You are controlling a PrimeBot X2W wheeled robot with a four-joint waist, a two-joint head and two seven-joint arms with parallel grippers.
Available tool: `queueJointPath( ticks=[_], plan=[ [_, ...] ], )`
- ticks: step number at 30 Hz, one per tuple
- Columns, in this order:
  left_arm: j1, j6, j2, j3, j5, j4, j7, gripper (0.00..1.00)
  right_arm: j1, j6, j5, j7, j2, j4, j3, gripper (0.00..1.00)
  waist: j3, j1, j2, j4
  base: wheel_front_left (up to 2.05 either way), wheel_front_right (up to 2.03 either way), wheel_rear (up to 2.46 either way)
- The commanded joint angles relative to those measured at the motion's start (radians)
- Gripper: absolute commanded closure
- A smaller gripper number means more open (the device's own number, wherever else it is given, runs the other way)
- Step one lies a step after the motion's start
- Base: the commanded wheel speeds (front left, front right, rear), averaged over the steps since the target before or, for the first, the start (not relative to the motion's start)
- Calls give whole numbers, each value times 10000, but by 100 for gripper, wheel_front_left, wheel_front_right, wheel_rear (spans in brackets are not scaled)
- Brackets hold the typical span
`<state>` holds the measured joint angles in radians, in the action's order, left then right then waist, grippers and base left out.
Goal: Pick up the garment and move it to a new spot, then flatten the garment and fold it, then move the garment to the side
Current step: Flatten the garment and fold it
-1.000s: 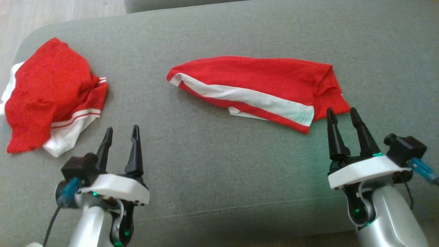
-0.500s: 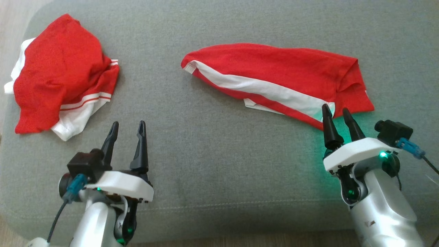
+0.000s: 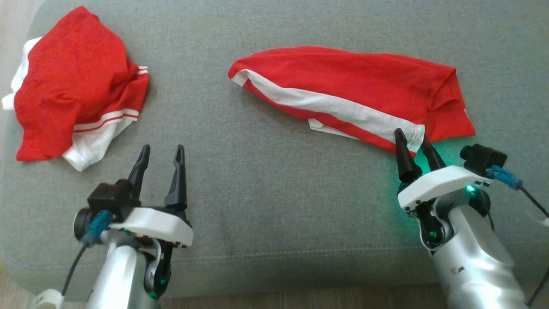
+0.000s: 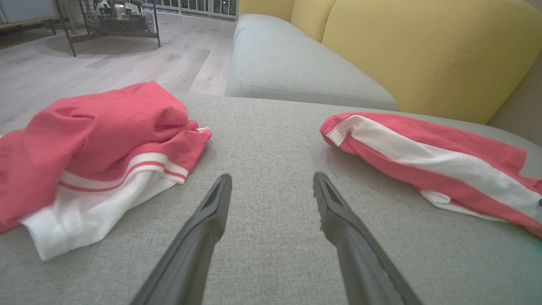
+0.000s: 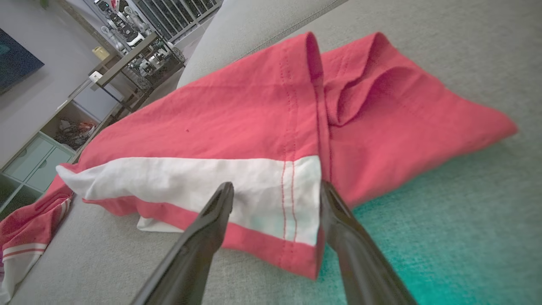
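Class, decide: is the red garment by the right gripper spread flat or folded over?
Folded over: the red garment has its hemmed edge lying atop another red layer; white fabric peeks out beneath.

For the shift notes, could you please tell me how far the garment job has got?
Done: nothing clearly; the long red garment lies loosely stretched on the grey cushion, not folded. In hand: the right gripper is open with its fingers either side of the white-striped hem corner, no grip yet; the left gripper is open over bare cushion. Left: pick up, move, flatten, fold, set aside.
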<state>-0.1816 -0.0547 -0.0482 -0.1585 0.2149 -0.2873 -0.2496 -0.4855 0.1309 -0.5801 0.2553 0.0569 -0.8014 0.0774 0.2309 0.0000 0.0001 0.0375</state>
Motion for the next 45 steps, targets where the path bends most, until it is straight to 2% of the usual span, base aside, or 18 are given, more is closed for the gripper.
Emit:
queueJointPath(
  ticks=[1, 15, 17, 18, 20, 21, 27, 32, 37, 41, 42, 45],
  plan=[
    [-392, -54, -53, 252, -213, 309, -122, 0, -344, -2, 60, 65, -66, 210, 258, 0, 47, 0, -1, -19, 0, 0, 0],
    [-629, -5, -30, 281, -233, 486, -122, 0, -589, -2, -283, 65, -66, 241, 715, 0, 275, 0, -1, -105, 0, 0, 0],
    [-625, 30, -29, 369, -192, 437, -122, 0, -559, -2, -184, 65, -66, 347, 760, 24, 226, 0, -1, -146, 0, 0, 0],
    [-616, 48, -29, 414, -178, 412, -122, 0, -535, -2, -85, 65, -66, 408, 765, 58, 194, 0, -1, -175, 0, 0, 0],
    [-604, 75, -28, 521, -150, 360, -122, 0, -468, -2, 109, 65, -66, 529, 741, 96, 115, 0, -1, -254, 0, 0, 0],
    [-606, 83, -28, 580, -139, 324, -122, 0, -427, -2, 238, 65, -66, 596, 699, 100, 70, 0, -1, -301, 0, 0, 0],
    [-923, 97, -226, 880, -209, -203, -122, 0, -138, -2, 835, 65, -66, 1206, 630, 100, -43, 0, -1, -719, 0, 0, 0],
    [-1743, -256, -466, 700, -142, -1088, -32, 0, 4, -2, 1064, 65, -66, 1840, 641, 100, 110, 0, -1, -1160, 0, 0, 0],
    [-2560, -691, -516, 38, 565, -1920, 329, 0, 28, -2, 1121, 65, -66, 2258, 607, 100, 289, 0, -1, -1598, 0, 0, 0],
    [-2968, -750, -754, -941, 1073, -2432, 594, 0, -58, -2, 1055, 65, -66, 2402, 658, 100, 396, 0, -1, -1884, 0, 0, 0],
    [-2968, -750, -754, -941, 1073, -2432, 594, 0, -58, -2, 1055, 65, -66, 2402, 658, 100, 396, 0, -1, -1884, 0, 0, 0],
    [-3116, -755, -949, -1734, 1837, -2464, 542, 0, -119, -2, 979, 65, -66, 2445, 712, 100, 435, 0, -1, -1995, 0, 0, 0]
  ],
)
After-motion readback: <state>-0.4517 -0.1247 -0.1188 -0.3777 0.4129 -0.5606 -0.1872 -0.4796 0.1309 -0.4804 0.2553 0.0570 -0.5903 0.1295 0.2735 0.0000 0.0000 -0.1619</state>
